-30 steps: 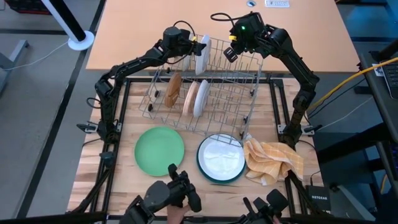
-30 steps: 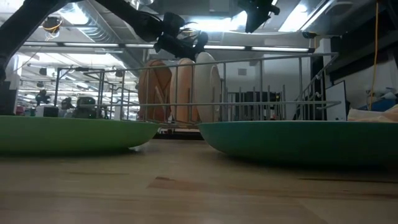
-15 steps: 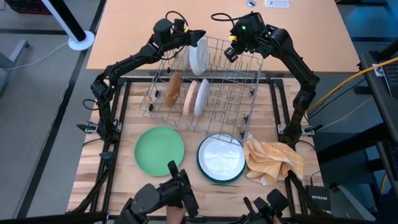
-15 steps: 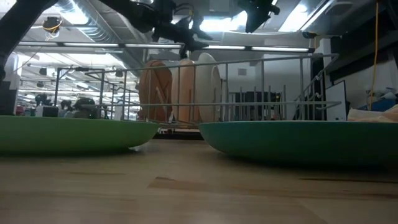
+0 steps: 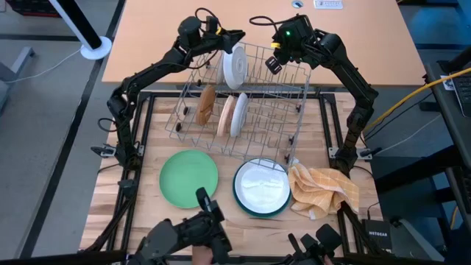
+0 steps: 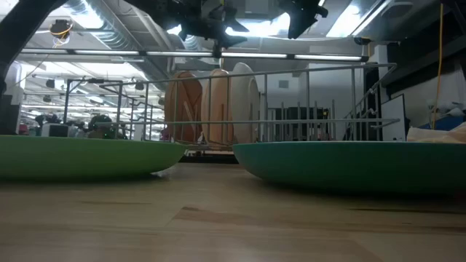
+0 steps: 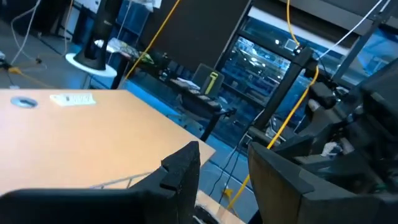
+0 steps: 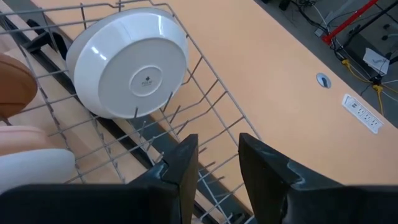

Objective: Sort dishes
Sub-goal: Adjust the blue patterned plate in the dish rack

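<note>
High view, wooden table (image 5: 147,44) under grey wire rack (image 5: 257,118), grey floor around, left pincer (image 5: 234,34) parted, right pincer (image 5: 271,65) parted.

The rack (image 5: 243,99) stands at the far middle of the table (image 5: 147,132). In its far row two dishes lean on edge. In the near row three plates stand on edge side by side: the first (image 5: 205,105) at the left, the second (image 5: 227,114) in the middle, the third (image 5: 237,115) at the right. In front of the rack a plate (image 5: 189,177) lies flat at the left. Right of it lies a bigger plate (image 5: 241,197) with a smaller plate (image 5: 262,185) on it. The cloth (image 5: 322,190) lies just right of these.
</note>
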Robot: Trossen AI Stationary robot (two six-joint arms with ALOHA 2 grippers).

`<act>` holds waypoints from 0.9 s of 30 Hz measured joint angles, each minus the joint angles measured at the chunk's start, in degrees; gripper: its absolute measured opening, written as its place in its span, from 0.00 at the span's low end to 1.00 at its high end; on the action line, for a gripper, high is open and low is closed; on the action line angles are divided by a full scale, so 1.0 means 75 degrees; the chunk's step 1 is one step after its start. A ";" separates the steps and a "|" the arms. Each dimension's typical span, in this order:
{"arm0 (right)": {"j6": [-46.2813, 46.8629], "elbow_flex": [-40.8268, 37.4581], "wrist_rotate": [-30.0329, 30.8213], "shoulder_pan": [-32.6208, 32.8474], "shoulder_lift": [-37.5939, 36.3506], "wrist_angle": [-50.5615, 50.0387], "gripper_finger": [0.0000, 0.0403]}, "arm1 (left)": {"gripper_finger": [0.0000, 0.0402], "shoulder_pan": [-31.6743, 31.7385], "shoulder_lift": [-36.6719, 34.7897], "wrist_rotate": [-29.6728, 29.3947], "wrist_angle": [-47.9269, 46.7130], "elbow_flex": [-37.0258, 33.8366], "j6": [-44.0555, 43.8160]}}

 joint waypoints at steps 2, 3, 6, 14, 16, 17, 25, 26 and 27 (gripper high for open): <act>-0.0002 0.0000 -0.0001 0.0000 0.0000 -0.0128 0.30 | 0.32 0.0059 -0.0118 0.0015 -0.0019 0.0000 0.0183; -0.0002 0.0001 -0.0003 0.0000 0.0000 -0.0208 0.30 | 0.32 0.0103 -0.0192 0.0061 -0.0025 0.0002 0.0305; -0.0002 0.0003 -0.0009 0.0000 0.0000 -0.0441 0.30 | 0.32 0.0190 -0.0402 0.0304 -0.0124 0.0003 0.0851; -0.0192 0.0001 -0.0083 0.0000 0.0000 -0.0779 0.30 | 0.32 0.0274 -0.0981 0.0217 -0.2135 0.0017 0.3686; -0.0195 0.0002 -0.0162 0.0000 0.0000 -0.0776 0.30 | 0.32 0.0233 -0.0970 -0.0019 -0.2839 0.0015 0.4772; -0.0198 0.0003 -0.0220 0.0000 0.0000 -0.0773 0.30 | 0.32 0.0210 -0.0954 -0.0148 -0.3221 0.0010 0.5315; -0.0195 0.0000 -0.0358 0.0000 0.0000 -0.0712 0.30 | 0.32 -0.0205 -0.0808 -0.2737 -0.5258 0.0001 0.8849; -0.0195 0.0003 -0.0362 0.0000 0.0000 -0.0712 0.30 | 0.32 -0.0217 -0.0805 -0.2894 -0.5340 -0.0005 0.9032; -0.0195 0.0002 -0.0361 0.0000 0.0000 -0.0708 0.30 | 0.32 -0.0243 -0.0795 -0.2994 -0.5285 -0.0047 0.9179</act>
